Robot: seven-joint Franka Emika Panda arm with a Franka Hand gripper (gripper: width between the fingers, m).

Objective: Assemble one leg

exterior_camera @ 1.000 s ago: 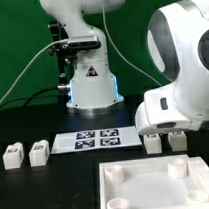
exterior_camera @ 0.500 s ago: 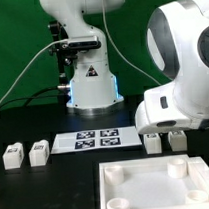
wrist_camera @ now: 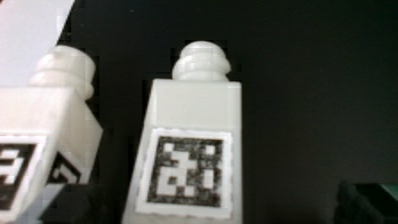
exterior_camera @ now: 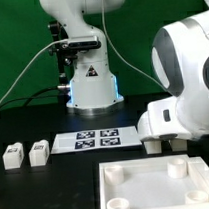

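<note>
Pincer out of sight: the Panda arm bends low over the desk at the ext. view's right, and its white body blocks the view, so spread or pressed together can't be told. Wrist view looks straight at one leg, a white oblong block w/ a rounded knob at one end and a b&w tag on its face. It lies on the black desk just beside a look-alike leg, w/ a narrow dark gap btwn them. Two more spare legs sit side by side at the ext. view's left. Marker board lies mid-desk. White square tray piece w/ round corner sockets sits nearest the camera.
</note>
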